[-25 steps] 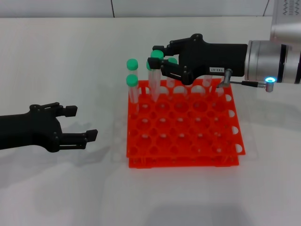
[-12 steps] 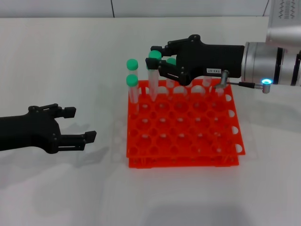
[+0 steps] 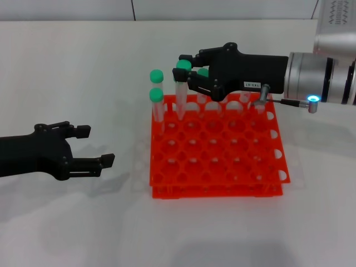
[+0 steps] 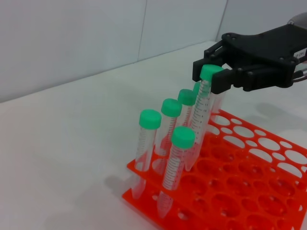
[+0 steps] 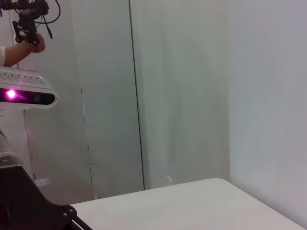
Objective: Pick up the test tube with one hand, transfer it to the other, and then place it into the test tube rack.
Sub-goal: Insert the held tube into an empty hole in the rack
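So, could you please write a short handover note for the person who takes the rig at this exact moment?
Right gripper: over the far left part of the test tube rack, shut on the test tube at its green cap; the tube's lower end is already in a hole, slightly tilted.
Left gripper: open, holding nothing, low over the table left of the rack.
Done: pickup and handover.
Left: seat the tube fully, release, withdraw the right arm.
Other capped tubes stand in the same corner.
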`<state>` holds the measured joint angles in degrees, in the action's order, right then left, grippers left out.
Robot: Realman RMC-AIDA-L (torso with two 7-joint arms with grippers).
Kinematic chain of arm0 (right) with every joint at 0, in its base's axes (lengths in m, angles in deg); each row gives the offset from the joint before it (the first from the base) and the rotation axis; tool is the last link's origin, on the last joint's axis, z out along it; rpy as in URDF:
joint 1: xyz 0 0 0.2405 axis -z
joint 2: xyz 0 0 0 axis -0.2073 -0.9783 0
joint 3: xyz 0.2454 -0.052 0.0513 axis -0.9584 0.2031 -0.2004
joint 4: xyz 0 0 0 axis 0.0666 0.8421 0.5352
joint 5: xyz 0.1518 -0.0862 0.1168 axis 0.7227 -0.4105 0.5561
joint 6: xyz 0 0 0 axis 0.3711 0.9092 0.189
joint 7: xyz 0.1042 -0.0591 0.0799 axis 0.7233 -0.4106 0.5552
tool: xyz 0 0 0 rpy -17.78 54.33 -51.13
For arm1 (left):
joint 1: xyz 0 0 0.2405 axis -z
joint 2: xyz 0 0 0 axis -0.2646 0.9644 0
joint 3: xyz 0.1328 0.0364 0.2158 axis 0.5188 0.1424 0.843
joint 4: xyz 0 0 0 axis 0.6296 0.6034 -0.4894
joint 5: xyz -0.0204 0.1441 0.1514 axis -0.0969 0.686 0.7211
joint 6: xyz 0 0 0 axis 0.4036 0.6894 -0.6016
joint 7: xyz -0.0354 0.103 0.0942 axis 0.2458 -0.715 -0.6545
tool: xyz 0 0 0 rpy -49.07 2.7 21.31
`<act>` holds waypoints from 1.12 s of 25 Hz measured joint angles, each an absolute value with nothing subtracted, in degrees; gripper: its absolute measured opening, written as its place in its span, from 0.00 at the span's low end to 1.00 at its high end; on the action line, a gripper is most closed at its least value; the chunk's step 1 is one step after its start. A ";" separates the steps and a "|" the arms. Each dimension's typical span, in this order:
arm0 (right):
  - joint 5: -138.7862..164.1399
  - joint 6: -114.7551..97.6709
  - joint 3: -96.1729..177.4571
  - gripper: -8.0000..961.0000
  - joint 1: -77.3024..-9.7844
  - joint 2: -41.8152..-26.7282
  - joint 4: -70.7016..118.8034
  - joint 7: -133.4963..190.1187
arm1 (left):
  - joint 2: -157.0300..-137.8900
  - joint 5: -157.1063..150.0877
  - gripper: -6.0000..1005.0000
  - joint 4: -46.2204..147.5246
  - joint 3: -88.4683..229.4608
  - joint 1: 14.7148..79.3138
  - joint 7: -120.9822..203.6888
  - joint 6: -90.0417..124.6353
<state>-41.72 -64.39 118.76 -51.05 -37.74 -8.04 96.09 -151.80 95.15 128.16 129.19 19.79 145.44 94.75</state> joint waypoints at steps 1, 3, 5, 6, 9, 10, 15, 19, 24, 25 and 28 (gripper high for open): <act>-41.61 -64.39 118.79 0.36 -51.10 -37.74 -7.90 95.96 | -151.80 95.15 0.89 128.16 129.19 19.80 145.44 94.75; -41.31 -64.39 118.86 0.36 -51.19 -37.74 -7.44 95.62 | -151.80 95.15 0.89 128.17 129.19 19.81 145.44 94.75; -40.67 -64.38 119.19 0.36 -51.39 -37.74 -6.66 95.07 | -151.80 95.15 0.89 128.17 129.18 19.83 145.44 94.75; -40.35 -64.30 119.38 0.36 -51.50 -37.74 -6.31 94.74 | -151.80 95.15 0.89 128.16 129.18 19.83 145.44 94.75; -39.60 -63.65 120.16 0.37 -51.62 -37.74 -6.03 94.18 | -151.86 95.15 0.89 128.16 129.18 19.83 145.44 94.75; -39.28 -63.32 120.69 0.37 -51.62 -37.74 -6.03 94.04 | -151.88 95.15 0.89 128.17 129.18 19.83 145.44 94.75; -38.81 -62.33 121.74 0.37 -51.61 -37.74 -5.99 93.44 | -151.89 95.15 0.89 128.16 129.18 19.83 145.44 94.75; -38.78 -62.22 122.08 0.37 -51.49 -37.74 -5.93 93.37 | -151.89 95.15 0.89 128.16 129.18 19.82 145.44 94.76; -38.47 -60.59 123.72 0.37 -51.52 -37.74 -5.78 93.34 | -151.89 95.15 0.89 128.16 129.18 19.83 145.44 94.76; -38.18 -60.17 124.10 0.38 -51.52 -37.74 -5.78 93.28 | -151.89 95.15 0.89 128.17 129.18 19.83 145.44 94.76; -36.65 -59.25 125.35 0.38 -51.52 -37.74 -5.77 92.28 | -151.89 95.15 0.89 128.12 129.22 19.83 145.44 94.76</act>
<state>-36.65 -59.25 125.35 -51.52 -37.74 -5.77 92.28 -151.89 95.15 128.12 129.22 19.83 145.44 94.76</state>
